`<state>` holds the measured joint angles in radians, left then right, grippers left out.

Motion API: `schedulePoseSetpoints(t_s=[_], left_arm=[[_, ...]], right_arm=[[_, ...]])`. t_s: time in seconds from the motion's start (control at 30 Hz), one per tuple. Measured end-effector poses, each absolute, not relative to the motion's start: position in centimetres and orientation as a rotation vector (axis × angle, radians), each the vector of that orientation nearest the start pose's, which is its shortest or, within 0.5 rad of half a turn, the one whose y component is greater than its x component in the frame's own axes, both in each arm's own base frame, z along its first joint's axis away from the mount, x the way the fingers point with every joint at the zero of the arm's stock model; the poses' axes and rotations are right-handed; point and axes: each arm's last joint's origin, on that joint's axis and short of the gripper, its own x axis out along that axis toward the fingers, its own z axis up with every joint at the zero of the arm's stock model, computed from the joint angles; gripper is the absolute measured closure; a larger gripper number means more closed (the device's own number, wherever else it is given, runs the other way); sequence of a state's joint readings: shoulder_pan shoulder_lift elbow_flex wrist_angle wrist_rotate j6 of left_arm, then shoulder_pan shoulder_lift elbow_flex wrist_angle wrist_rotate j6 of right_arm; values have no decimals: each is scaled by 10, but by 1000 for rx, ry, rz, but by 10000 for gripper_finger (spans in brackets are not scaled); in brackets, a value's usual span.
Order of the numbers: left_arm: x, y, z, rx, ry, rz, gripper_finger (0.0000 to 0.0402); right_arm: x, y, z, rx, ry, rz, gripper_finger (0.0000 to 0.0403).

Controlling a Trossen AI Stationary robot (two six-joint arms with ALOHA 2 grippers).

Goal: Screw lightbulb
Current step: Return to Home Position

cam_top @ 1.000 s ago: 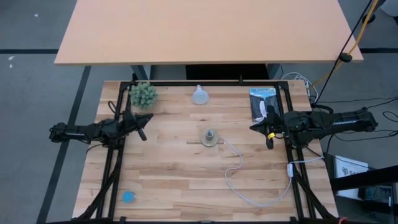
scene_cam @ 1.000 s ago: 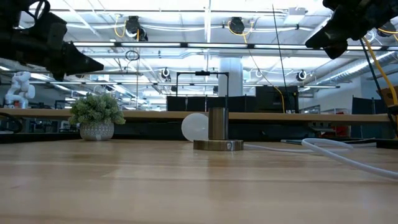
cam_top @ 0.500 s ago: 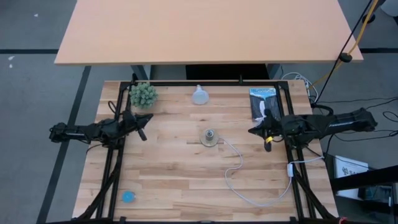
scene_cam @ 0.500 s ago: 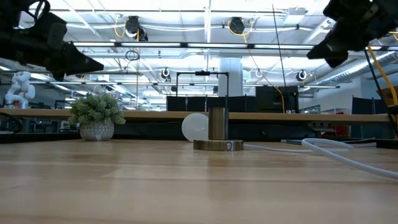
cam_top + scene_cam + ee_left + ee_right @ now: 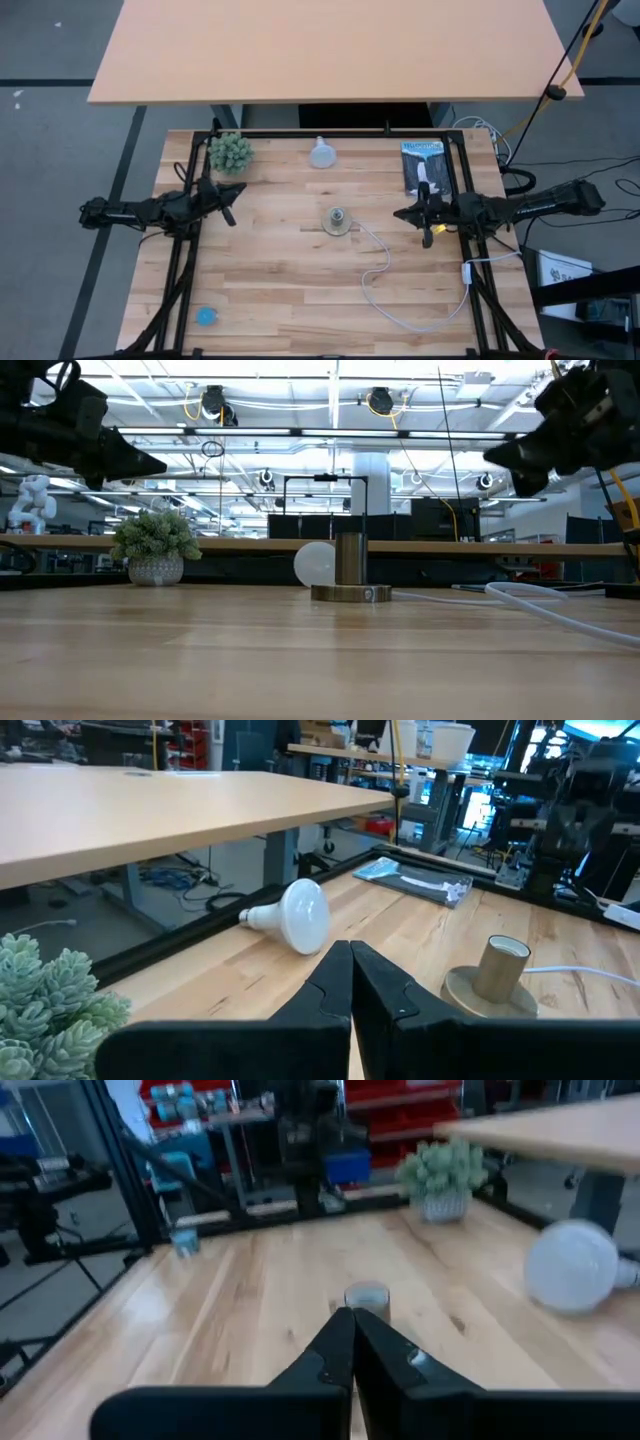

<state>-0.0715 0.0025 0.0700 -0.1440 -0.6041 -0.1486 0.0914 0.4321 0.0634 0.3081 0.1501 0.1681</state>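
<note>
The white lightbulb point(image 5: 321, 153) lies on its side near the table's far edge; it also shows in the left wrist view point(image 5: 297, 914) and the right wrist view point(image 5: 570, 1266). The round metal socket point(image 5: 338, 220) stands upright at the table's middle on its flat base, its white cord point(image 5: 385, 275) trailing to the near right. My left gripper point(image 5: 235, 192) is shut and empty above the table's left side. My right gripper point(image 5: 399, 213) is shut and empty to the right of the socket, above the table.
A small potted plant point(image 5: 230, 152) stands at the far left corner. A dark packet point(image 5: 423, 166) lies at the far right. A small blue thing point(image 5: 206, 316) lies at the near left. A black frame point(image 5: 330, 133) runs along the table's far edge.
My right gripper has moved toward the table's left edge, closer to the socket, and a little toward the near edge. It has come lower in the low view. Its fingers stay shut.
</note>
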Motion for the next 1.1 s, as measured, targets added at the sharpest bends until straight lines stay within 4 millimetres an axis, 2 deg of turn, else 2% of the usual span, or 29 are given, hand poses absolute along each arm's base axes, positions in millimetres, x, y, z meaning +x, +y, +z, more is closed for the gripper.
schedulePoseSetpoints(t_s=[0.23, 0.53, 0.8, 0.97, 1.1], left_arm=[[89, 10, 173, -119, 33, 537, 401], [89, 10, 173, -120, 32, 536, 401], [89, 10, 173, -120, 32, 536, 401], [89, 10, 173, -120, 32, 537, 401], [89, 10, 174, -120, 32, 537, 401]], right_arm=[[119, 5, 170, 183, 82, -106, 403], [108, 4, 172, 173, 57, -117, 403], [99, 6, 181, 155, -42, -10, 403], [95, 6, 189, 114, -133, -7, 403], [95, 6, 188, 113, -131, -7, 403]])
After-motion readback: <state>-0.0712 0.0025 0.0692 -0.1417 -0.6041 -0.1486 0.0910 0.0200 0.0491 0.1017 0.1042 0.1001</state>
